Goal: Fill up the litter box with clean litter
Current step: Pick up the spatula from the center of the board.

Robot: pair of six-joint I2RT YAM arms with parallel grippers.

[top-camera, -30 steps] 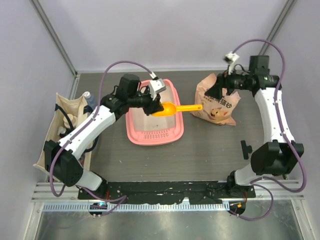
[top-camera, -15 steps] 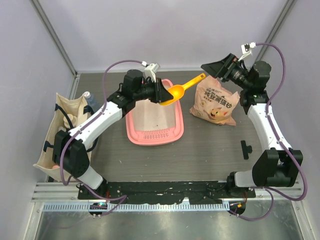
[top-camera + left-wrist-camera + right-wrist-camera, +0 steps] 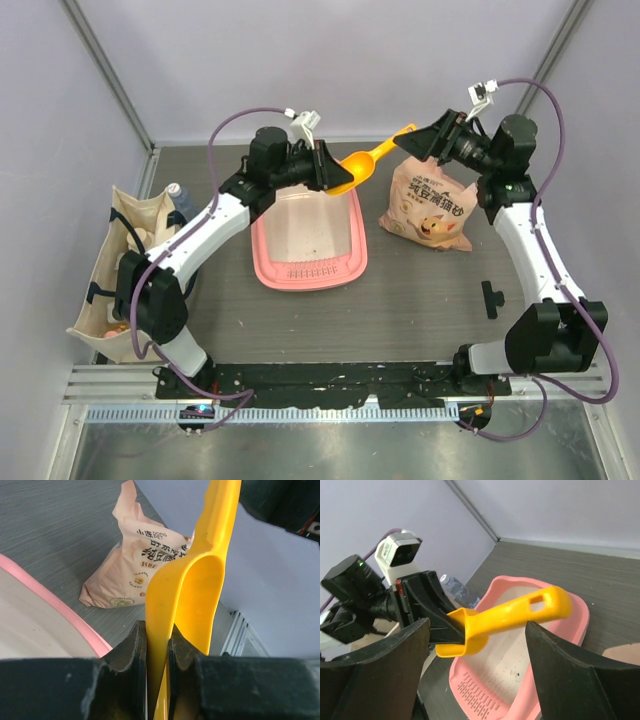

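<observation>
Grey tabletop; left wrist close-up shows left end effector pinching scoop; right end effector spread.

A yellow-orange scoop is being shown against a pink litter box with a whitish floor, a peach bag printed with a cartoon cat, a beige tote and a dark grey streaked table.
</observation>
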